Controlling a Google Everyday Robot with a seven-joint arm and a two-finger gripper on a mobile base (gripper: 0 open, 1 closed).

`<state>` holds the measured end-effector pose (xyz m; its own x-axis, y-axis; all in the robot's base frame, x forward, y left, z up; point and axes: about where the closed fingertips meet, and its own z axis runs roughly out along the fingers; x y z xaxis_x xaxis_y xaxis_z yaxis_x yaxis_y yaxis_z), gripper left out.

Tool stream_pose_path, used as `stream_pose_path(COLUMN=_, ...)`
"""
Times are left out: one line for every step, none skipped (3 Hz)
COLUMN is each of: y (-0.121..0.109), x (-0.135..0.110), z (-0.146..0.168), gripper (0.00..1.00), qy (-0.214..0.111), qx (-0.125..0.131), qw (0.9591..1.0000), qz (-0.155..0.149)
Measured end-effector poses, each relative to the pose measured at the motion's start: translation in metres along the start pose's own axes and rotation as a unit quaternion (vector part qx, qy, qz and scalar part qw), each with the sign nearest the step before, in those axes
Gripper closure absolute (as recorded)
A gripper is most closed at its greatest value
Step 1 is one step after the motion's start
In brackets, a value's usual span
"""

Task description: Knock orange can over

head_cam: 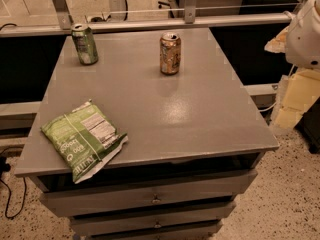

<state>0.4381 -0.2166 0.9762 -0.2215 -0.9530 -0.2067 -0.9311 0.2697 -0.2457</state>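
Note:
The orange can (170, 53) stands upright on the far middle part of the grey tabletop (165, 114). It is orange-brown with pale label patches and a silver pull-tab top. My gripper is in view. Its open fingers and a white rounded part of my arm (305, 31) show at the upper right edge, to the right of the table and well apart from the can.
A green can (84, 44) stands upright at the table's far left corner. A green snack bag (82, 138) lies at the front left, hanging over the edge. Drawers (155, 199) sit below the top. A metal rail (150, 24) runs behind the table.

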Motion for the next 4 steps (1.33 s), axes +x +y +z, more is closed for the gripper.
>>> stream_pose_path(y=0.000, x=0.000, z=0.000, gripper=0.00, qy=0.000, qx=0.000, qw=1.0000, qz=0.000)
stream_pose_path(y=-0.020, x=-0.004, z=0.028, gripper=0.00, qy=-0.015, qx=-0.001, qw=0.9998, qz=0.009)
stream_pose_path(y=-0.057, x=-0.012, z=0.076, gripper=0.00, qy=-0.054, qx=0.000, qw=0.9978, qz=0.039)
stream_pose_path(y=-0.100, x=-0.026, z=0.116, gripper=0.00, qy=-0.113, qx=0.014, qw=0.9907, qz=0.074)
